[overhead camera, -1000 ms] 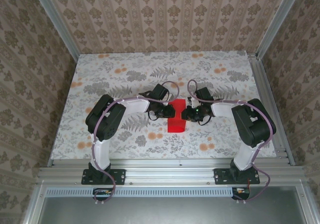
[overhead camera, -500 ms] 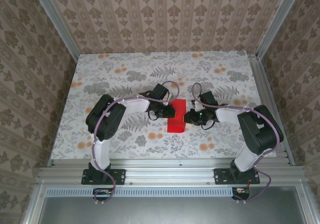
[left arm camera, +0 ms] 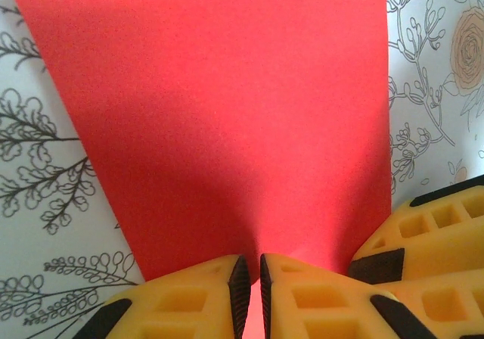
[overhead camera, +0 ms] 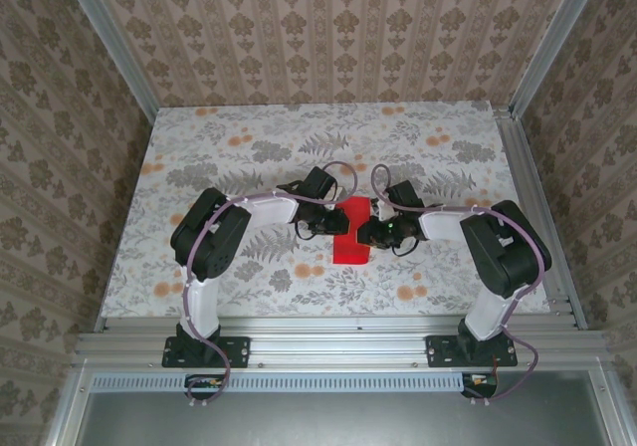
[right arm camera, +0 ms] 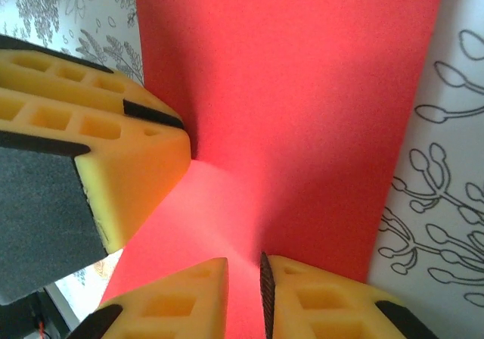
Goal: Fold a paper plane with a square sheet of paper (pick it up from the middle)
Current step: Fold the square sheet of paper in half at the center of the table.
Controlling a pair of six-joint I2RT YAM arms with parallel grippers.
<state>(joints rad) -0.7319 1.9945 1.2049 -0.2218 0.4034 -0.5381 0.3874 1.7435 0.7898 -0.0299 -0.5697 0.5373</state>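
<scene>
Top cam: red sheet of paper (overhead camera: 350, 249) sits mid-table (overhead camera: 249, 147) between the arms. It reads as a narrow upright strip, so prob. already doubled lengthwise; can't confirm from above.

Change over last sec: right gripper (overhead camera: 367, 230) was slightly off to the strip's r. side half a sec ago, w/ elbow swung outward. Now it's back in, over the r. edge. Left gripper (overhead camera: 335, 224) hasn't shifted and sits on the l. edge at approx. the same level. Sheet has same spot and same outline.

L wrist cam: left gripper (left arm camera: 250, 275) jaws nearly closed, only a thin slit, w/ the sheet's (left arm camera: 227, 112) edge nipped in it. A faint ridge runs up from the pinch. The other arm's fingers (left arm camera: 431, 229) are at lower r., at the sheet's edge.

R wrist cam: right gripper (right arm camera: 243, 275) jaws likewise almost together, paper (right arm camera: 302, 89) caught between them. The left arm's fingers (right arm camera: 113, 150) press the sheet just beside.

Read: r. arm looks to have re-seated its pinch, so both sides now hold the sheet near its middle. I judge we're at the pick-up/crease stage, w/ no plane shape yet. Next move needs both arms going together. Thin paper could slip out or tear if they pull apart.
</scene>
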